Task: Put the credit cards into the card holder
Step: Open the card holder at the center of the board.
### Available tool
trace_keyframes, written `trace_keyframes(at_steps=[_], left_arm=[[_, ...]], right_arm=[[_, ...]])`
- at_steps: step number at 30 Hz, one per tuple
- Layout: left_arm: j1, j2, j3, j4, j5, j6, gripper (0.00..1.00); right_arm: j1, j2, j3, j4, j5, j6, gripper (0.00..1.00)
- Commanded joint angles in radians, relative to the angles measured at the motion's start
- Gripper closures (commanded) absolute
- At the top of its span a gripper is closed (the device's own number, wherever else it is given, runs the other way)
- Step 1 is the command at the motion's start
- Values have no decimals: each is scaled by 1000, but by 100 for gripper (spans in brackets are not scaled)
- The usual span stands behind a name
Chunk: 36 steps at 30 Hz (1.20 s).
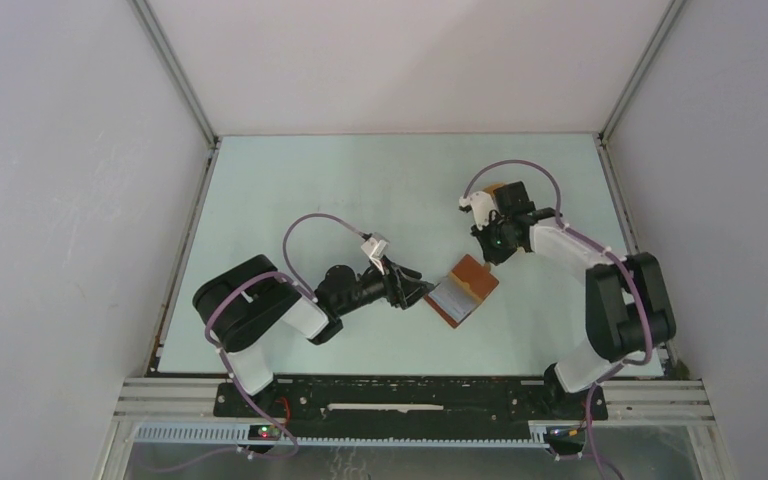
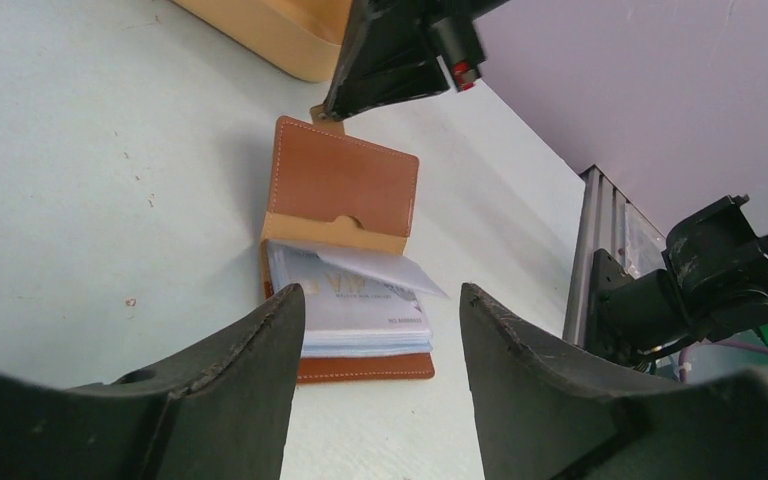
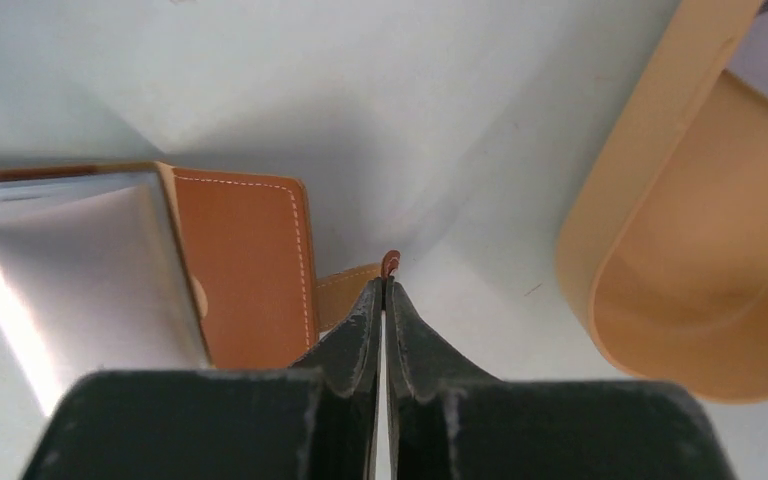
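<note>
At the holder's card end, my left gripper [image 2: 380, 300] sits low over the table [image 2: 80, 180] with its fingers [image 2: 260, 370] apart and nothing between them. The gap frames the cards [image 2: 360, 315] dead ahead, just beyond the tips. They lie on the near half of the open holder [image 2: 345, 180], their far edge tucked under the tan pocket lip [image 2: 300, 228]. One card [image 2: 385, 268] on top lies askew, a corner poking out past the stack's side.

The holder's long axis runs at a slant to this gripper, so a push along my line of approach would go slantwise across the holder. That is the relation I'd steer by. I judge the next move is to square the askew card and slide it home, and the left arm is the nearer one for it.

At the holder's far end, my right gripper [image 3: 385, 290] has its fingers pressed together on the strap [image 3: 345, 288], whose reddish tip shows just past them. It looks placed to pin the holder against that push. Beyond that end sits the tray [image 3: 590, 230], near the holder but not touching it.

Count: one holder, one tray, one card askew. The stack beneath is several cards, with edges too fine to number.
</note>
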<state>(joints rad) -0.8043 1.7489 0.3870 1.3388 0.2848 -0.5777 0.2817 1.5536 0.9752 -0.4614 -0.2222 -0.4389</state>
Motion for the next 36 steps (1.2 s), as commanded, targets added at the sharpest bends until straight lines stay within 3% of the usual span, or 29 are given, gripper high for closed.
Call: trace_keyframes(at_steps=[1,5,13,20,24,29,36], left_arm=[[6,9,23,37,20,-4,37],[5,12,29,34,32,-6,38],[6,33,61,16,82,-14,51],[5,38,80,-25,82,-13,57],[5,41,105,-86,79,-4,78],[-2,46,140,-183,67,15,94],[-42,45,227,-408,0,92,96]], right_arm=[[1,72,70,-101,94,2,90],[-1,63,74,-114,109,-3,81],[-27,-37,77,-145,43,-11,59],[-29,-127,68,-143,26,-34,55],[-30,-171,59,-134,-6,-37,53],[-30,-172,54,-130,-6,-35,55],[-29,-63,68,-148,83,-23,60]])
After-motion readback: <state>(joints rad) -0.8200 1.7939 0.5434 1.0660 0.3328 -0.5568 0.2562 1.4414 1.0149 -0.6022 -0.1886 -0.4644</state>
